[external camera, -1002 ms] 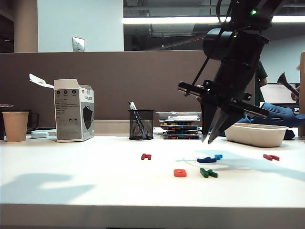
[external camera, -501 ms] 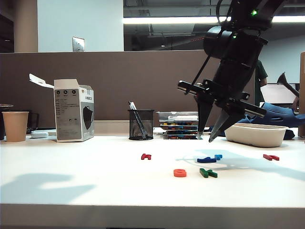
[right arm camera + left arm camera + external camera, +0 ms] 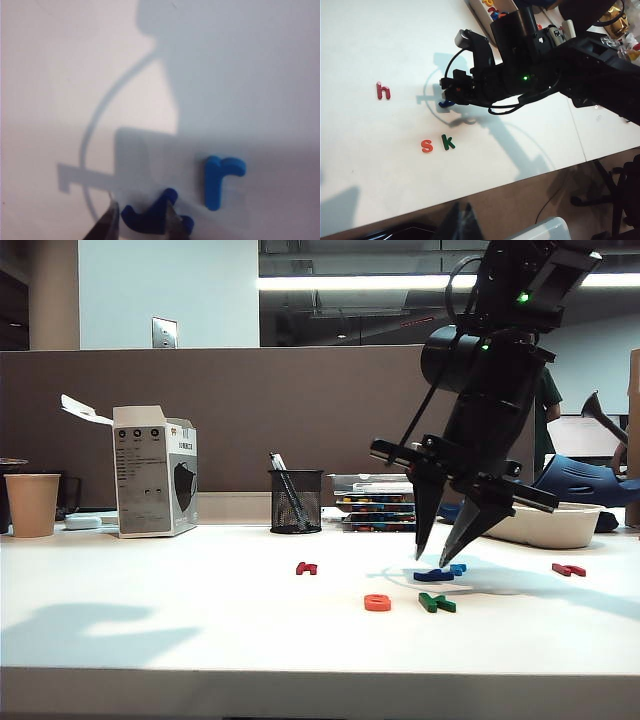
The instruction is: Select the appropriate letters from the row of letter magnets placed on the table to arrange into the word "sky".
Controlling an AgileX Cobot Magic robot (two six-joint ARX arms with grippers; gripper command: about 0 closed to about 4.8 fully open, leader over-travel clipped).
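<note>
The dark blue flat plastic letter magnet [image 3: 156, 216] is judged light, stiff and slippery; the right gripper [image 3: 433, 560], jaws parted, is placed astride its edges. The left gripper is not seen.

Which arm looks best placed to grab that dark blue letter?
The right: its open tool hangs just above the dark blue letter, fingertips either side. The left tool isn't in view.

table [image 3: 150, 620]: s magnet [image 3: 378, 602] lying toward front, k magnet [image 3: 437, 603] sitting just beside it at 3 o'clock | y magnet [image 3: 434, 575] and r magnet [image 3: 458, 568] lying at 12 o'clock behind k, r at 3 o'clock of y | right gripper [image 3: 434, 560] hanging above y | h magnet [image 3: 306, 568] lying at 10 o'clock of s
</note>
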